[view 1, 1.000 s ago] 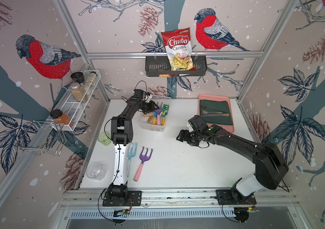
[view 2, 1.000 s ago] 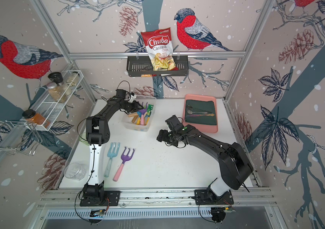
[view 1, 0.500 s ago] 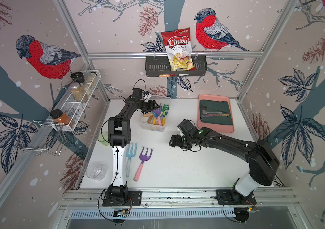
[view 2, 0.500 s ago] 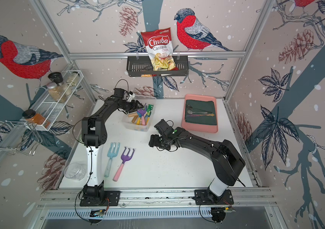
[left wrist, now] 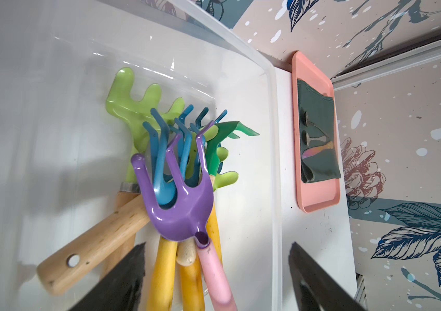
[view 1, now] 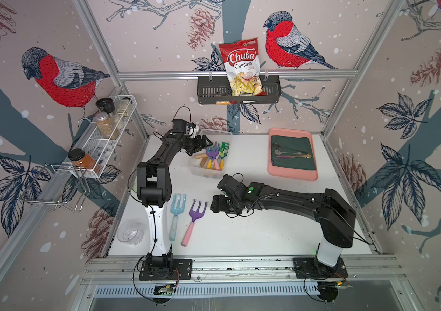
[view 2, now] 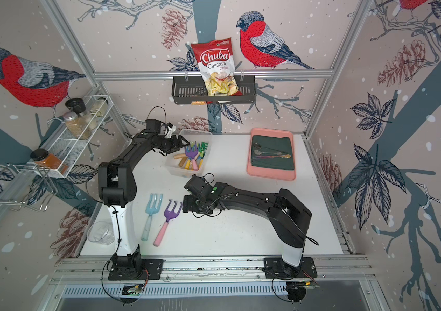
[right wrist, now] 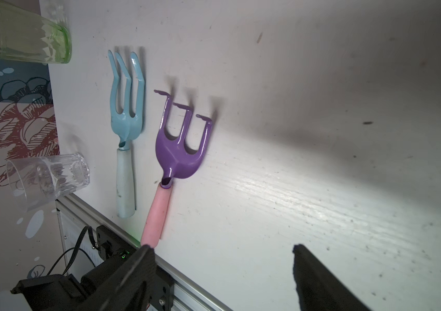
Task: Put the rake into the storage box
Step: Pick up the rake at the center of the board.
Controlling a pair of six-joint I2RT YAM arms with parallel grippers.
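Note:
The storage box (view 1: 204, 172) is a clear tub at the back of the table and holds several toy rakes. My left gripper (view 1: 205, 142) hovers open at its left rim. In the left wrist view a purple rake with a pink handle (left wrist: 184, 204) lies on top of the pile, its handle loose between my spread left fingers (left wrist: 122, 280). On the table near the front lie another purple rake with a pink handle (view 1: 193, 218) and a light blue fork (view 1: 176, 212). My right gripper (view 1: 215, 206) stands open just right of that purple rake's head (right wrist: 179, 150).
A pink tray (view 1: 293, 175) with a green cloth and spoons sits at the back right. A clear glass (view 1: 130, 233) and a green glass (right wrist: 28, 32) stand left of the left arm. A black basket (view 1: 208, 91) and a wire spice rack (view 1: 106, 134) hang on the walls.
My left gripper has opened over the box, leaving the purple rake on the pile. My right arm has swung left and nearer, toward the rakes on the table.

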